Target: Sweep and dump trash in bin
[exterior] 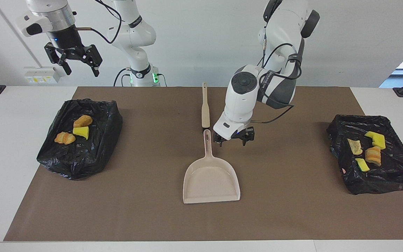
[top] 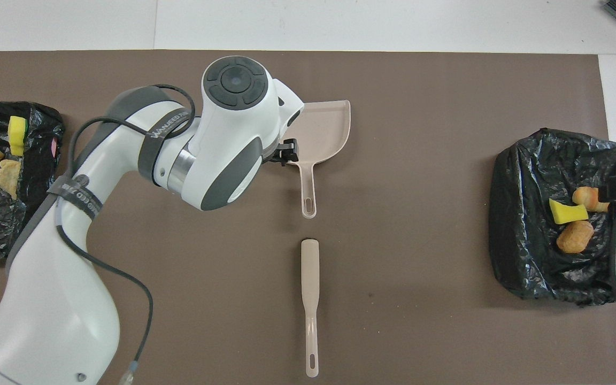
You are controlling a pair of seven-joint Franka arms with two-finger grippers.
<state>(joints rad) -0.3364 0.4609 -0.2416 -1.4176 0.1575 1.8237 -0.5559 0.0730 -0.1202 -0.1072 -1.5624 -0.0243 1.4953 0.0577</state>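
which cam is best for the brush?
Overhead view: the brush lies flat and uncovered on the mat, its whole length from blade to hanging hole in plain sight. The facing view shows it too, nearer the robots than the dustpan, but foreshortened and close beside the left arm.

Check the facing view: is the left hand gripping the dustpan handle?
No. The left hand hangs open beside the dustpan, clear of its handle.

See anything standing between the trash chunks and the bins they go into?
Nothing visible does: the small yellow and golden-brown trash chunks already lie inside the two black-bagged bins, one at each end of the brown mat. The beige plastic dustpan is empty.
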